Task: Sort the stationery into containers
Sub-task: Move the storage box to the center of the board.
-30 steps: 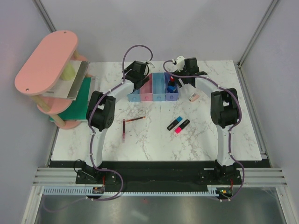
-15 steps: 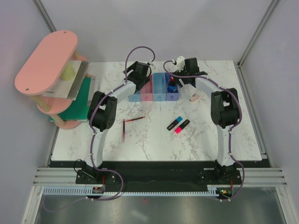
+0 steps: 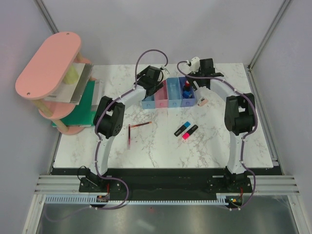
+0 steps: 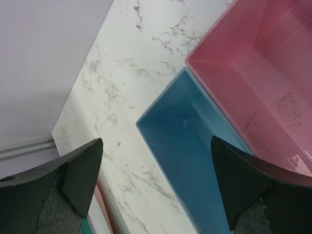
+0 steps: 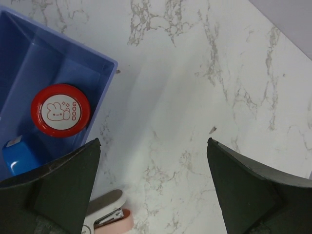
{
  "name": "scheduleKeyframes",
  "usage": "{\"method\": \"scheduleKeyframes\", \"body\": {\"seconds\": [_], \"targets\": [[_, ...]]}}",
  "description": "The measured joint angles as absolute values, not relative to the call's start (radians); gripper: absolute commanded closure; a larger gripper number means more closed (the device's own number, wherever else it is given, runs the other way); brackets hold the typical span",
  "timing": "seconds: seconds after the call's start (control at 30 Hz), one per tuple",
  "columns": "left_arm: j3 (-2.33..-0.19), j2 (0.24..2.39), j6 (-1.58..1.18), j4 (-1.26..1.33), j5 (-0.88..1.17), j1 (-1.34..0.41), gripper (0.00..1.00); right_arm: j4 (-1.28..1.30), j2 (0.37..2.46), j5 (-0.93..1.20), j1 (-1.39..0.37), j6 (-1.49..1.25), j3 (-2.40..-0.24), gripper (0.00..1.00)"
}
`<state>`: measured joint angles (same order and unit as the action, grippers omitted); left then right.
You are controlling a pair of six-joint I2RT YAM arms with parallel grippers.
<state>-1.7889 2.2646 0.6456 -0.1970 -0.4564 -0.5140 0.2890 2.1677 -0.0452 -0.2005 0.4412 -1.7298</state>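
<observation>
Noted rightward shift of bin row (image 3: 168, 96) since earlier.
Top: pens (image 3: 129, 136) loose on bench (image 3: 161, 151).
Left wrist: left jaws spread, empty, near light-blue bin (image 4: 190, 146).
Right wrist: right jaws spread, empty, beside purple bin (image 5: 39, 53).
Judged pens light, stiff, slick; pinch mid-barrel.

Table (image 3: 161, 146): white marble-look top with grey veins, smooth, faint sheen.
Light blue bin (image 4: 190, 146) and pink bin (image 4: 253, 73): smooth moulded plastic, slightly translucent, glossy. Dark specks and scuffs on the pink floor.
Purple bin (image 5: 44, 48): same glossy plastic.
Red cap (image 5: 60, 109): shiny plastic rim, matt white printed face.
Blue block (image 5: 17, 158): glossy.
Small stapler (image 5: 105, 217): smooth white and pink plastic, bare metal strip.
Fingers (image 4: 80, 170) of left gripper (image 4: 156, 161): matt black shell, rough grey padding.
</observation>
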Motion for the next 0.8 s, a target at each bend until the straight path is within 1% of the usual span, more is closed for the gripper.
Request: {"method": "scheduleKeyframes", "body": {"seconds": [0.2,0.37,0.63,0.8], "targets": [[-1.797,2.278,0.638,-0.236,-0.414,-0.543,0.0,0.284,2.116,-0.023,-0.163,0.436,-1.723,0.02],[-1.811,2.307,0.62,-0.255,-0.382,-0.558,0.0,0.284,2.074,0.008,-0.155,0.432,-1.675,0.02],[-1.903,2.357,0.622,-0.294,-0.365,-0.561,0.0,0.286,2.043,0.026,-0.15,0.431,-1.584,0.02],[-1.922,2.365,0.621,-0.309,-0.356,-0.551,0.0,0.286,2.017,0.026,-0.134,0.431,-1.56,0.02]]}}
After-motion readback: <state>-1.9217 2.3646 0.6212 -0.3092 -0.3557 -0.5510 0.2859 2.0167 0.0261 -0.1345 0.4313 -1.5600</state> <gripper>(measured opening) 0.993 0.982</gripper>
